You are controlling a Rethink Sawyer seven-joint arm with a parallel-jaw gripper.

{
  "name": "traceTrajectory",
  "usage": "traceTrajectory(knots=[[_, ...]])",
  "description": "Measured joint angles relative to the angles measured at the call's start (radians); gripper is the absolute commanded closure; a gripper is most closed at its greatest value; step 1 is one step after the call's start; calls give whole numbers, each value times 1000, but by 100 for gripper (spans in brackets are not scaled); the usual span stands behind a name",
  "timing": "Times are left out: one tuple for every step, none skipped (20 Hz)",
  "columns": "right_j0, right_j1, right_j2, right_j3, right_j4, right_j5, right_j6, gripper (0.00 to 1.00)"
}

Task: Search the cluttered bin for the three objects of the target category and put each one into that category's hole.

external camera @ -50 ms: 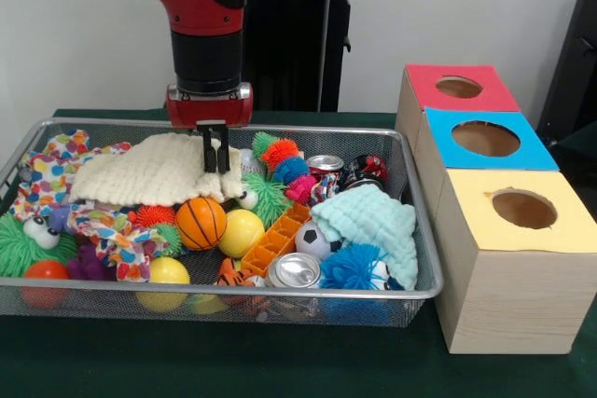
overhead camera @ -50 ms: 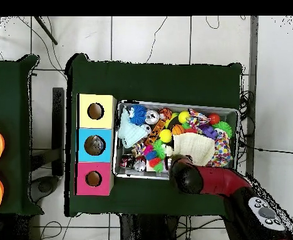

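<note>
Here, the end effector (external camera @ -50 ms: 216,157) hangs over the bin (external camera @ -50 ms: 422,230).
Its fingers sit clenched on a fold of the cream cloth (external camera @ -50 ms: 154,172).

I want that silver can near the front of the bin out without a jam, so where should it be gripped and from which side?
Grip the silver can across its round body, coming straight down from above. It stands upright with its top facing up, wedged between the orange block and the blue fuzzy ball, so side approaches look blocked.
</note>
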Motion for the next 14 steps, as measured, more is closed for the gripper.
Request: traceTrajectory(knots=[[4, 0, -5, 0, 0, 0, 0, 100], [6, 0, -8, 0, 0, 0, 0, 100], [8, 0, -10, 0, 0, 0, 0, 100], [12, 0, -14, 1, 0, 0, 0, 100], [14, -1, -16, 1, 0, 0, 0, 100], [17, -1, -18, 1, 0, 0, 0, 100], [18, -2, -20, 2, 0, 0, 0, 100], [20, -3, -23, 2, 0, 0, 0, 100], [21, -4, -24, 2, 0, 0, 0, 100], [23, -6, -26, 3, 0, 0, 0, 100], [24, -7, -26, 4, 0, 0, 0, 100], [25, -8, -26, 4, 0, 0, 0, 100], [27, -16, -26, 5, 0, 0, 0, 100], [28, -18, -26, 5, 0, 0, 0, 100]])
